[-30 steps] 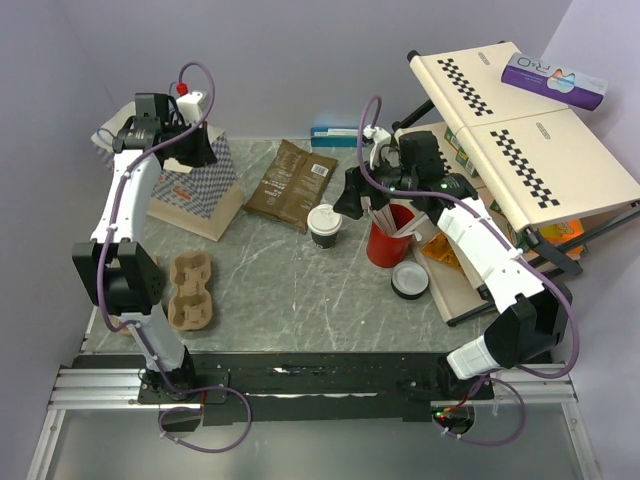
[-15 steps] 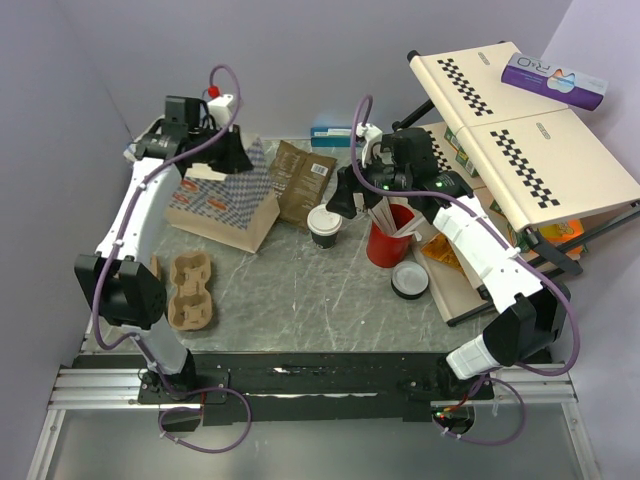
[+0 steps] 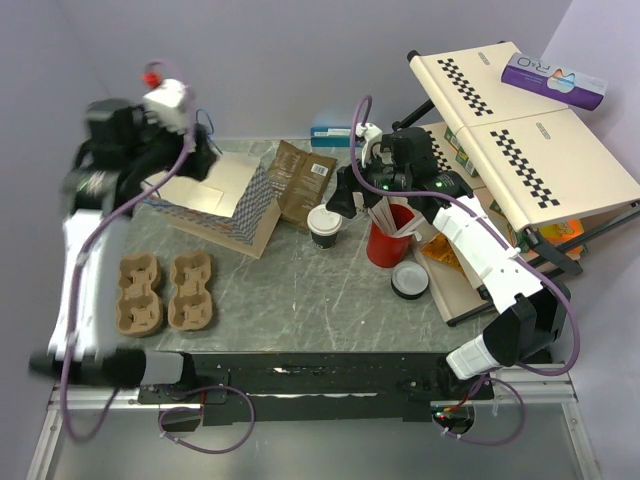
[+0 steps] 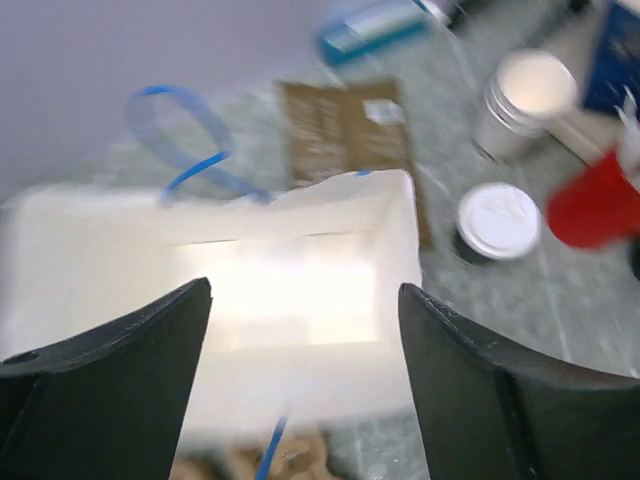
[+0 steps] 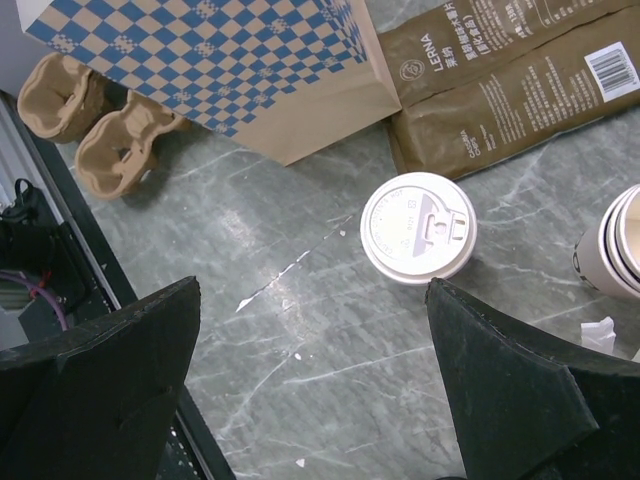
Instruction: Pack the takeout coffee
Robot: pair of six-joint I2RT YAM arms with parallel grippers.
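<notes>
Packing not yet done: takeout coffee [image 5: 418, 228] upright on the bench [image 3: 330, 290] near the upright checkered bag [image 3: 215, 200], below the wide, empty right claw [image 5: 312, 290]; left claw [image 4: 303, 290] also wide, facing the bag's open mouth.

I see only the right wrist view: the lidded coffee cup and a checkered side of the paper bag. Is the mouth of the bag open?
Observer: Yes. The left wrist view looks into the paper bag; its mouth is wide open and the inside is white.
Operator: Where is the left pincer?
Observer: The left pincer is open, over that mouth, gripping nothing.
Operator: What stands beside the cup, away from the bag?
Observer: A red cup holding white sticks, right of the takeout coffee cup in the top view.
</notes>
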